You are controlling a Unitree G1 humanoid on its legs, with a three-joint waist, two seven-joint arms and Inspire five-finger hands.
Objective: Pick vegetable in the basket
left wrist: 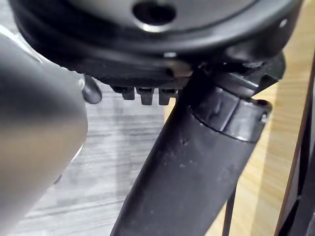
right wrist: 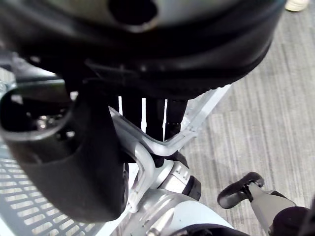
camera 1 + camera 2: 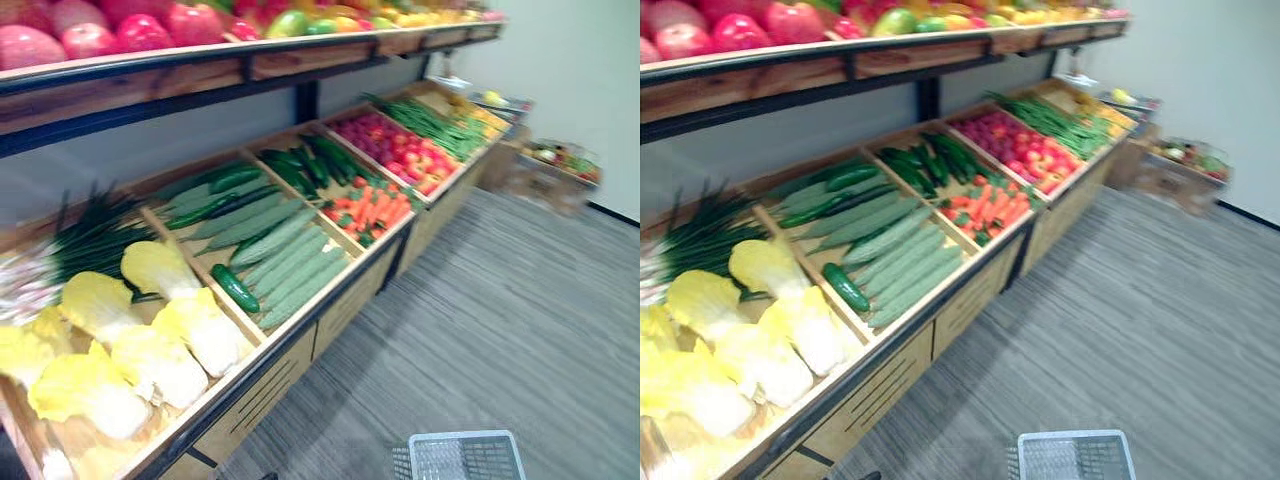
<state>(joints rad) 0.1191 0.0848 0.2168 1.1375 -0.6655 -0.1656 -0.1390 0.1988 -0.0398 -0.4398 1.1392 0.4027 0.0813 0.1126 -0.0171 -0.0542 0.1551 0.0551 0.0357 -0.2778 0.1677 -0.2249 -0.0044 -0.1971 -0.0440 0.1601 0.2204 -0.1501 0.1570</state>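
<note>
Right wrist view: my right hand (image 2: 74, 162) is curled round the basket (image 2: 29, 216) handle. Ahead to my left on the stall (image 3: 350, 300) the dark cucumber (image 3: 234, 288) lies slanting toward the front edge. My left hand (image 1: 197, 157) is nearer, but I can't tell its grip.

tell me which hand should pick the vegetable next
Left. The right hand is curled round the basket handle; the left hand looks free, and the vegetable stand lies on the robot's left.
</note>
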